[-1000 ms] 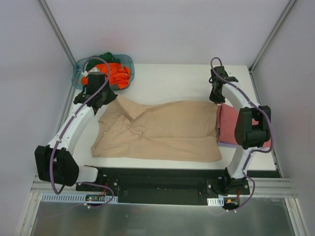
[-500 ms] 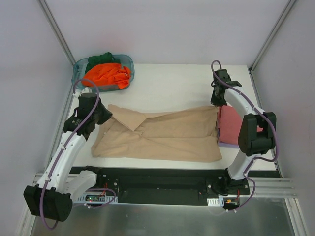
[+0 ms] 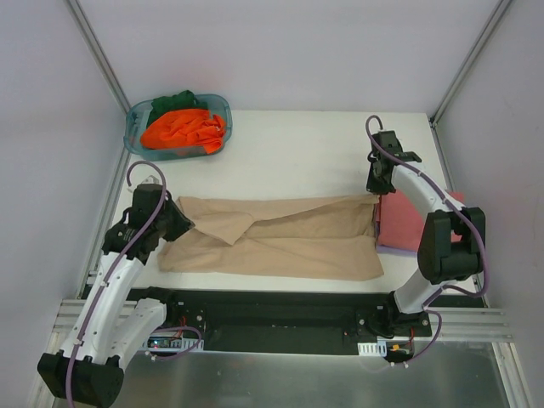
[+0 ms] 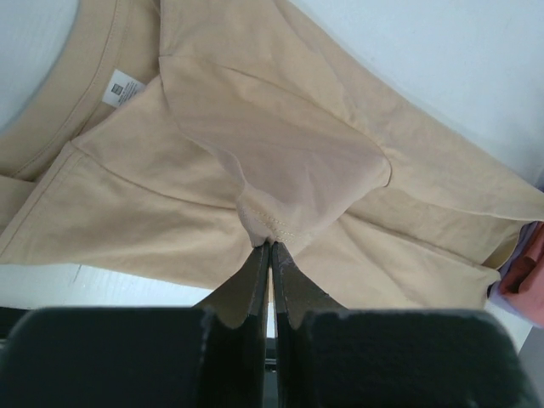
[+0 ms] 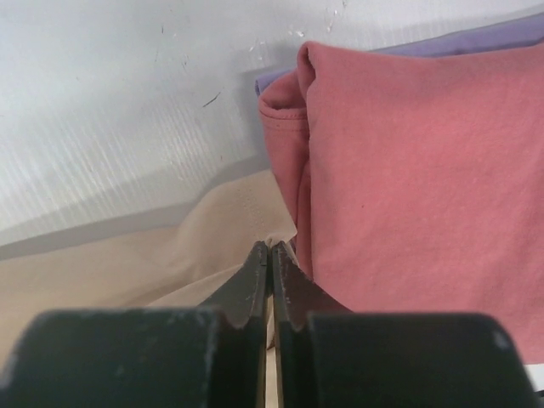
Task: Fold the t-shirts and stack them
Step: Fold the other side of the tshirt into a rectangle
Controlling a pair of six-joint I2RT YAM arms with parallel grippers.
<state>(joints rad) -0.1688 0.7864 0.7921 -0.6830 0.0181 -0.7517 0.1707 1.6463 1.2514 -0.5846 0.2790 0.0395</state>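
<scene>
The tan-beige t-shirt lies across the table's front half, its far edge folded toward the near edge. My left gripper is shut on the shirt's left sleeve hem. My right gripper is shut on the shirt's far right corner. A folded dusty red t-shirt lies on a lavender t-shirt at the right edge. Bright orange and dark green t-shirts lie in the teal tub.
The teal tub stands at the back left corner. Bare white table lies behind the tan shirt. The black base rail runs along the near edge. Grey walls enclose the sides.
Both grippers have pulled the tan shirt's far edge toward the near side, narrowing it into a long band. The left arm swung away from the tub and back toward its base.
</scene>
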